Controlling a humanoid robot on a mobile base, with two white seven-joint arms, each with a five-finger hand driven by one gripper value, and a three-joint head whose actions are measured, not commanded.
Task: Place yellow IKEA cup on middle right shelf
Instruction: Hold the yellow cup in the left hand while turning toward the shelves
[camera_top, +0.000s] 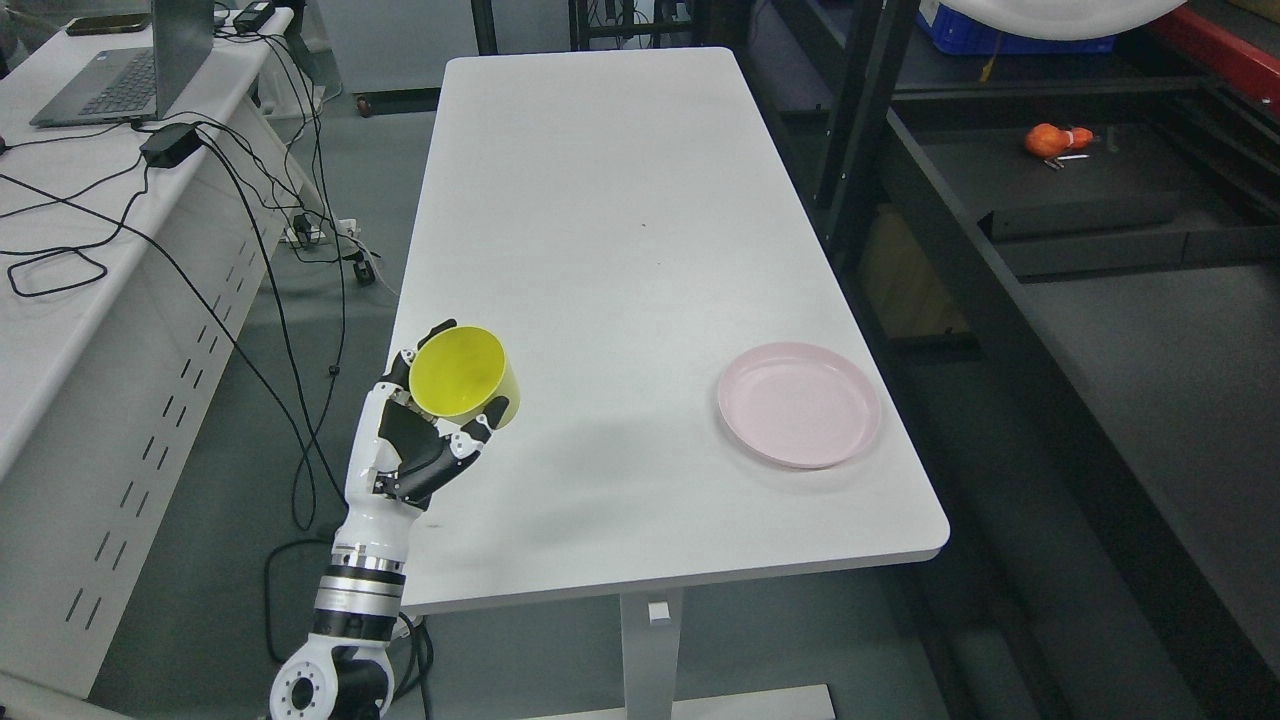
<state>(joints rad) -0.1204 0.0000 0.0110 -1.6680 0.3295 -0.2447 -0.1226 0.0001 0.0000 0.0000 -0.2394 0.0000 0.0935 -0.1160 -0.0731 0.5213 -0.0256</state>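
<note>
My left hand (430, 435) is clamped on the yellow cup (465, 375), tilted with its mouth toward me, at the tabletop's (620, 220) left edge; I see the shelf (1100, 330) far to the right.

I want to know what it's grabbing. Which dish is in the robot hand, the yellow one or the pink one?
The yellow cup. The left robot hand holds it tilted at the table's left edge; the pink plate lies untouched, far right.

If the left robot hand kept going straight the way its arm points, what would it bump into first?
Probably nothing soon: the left robot hand, holding the yellow cup, points up-right over the bare white table. Depth is unclear.
</note>
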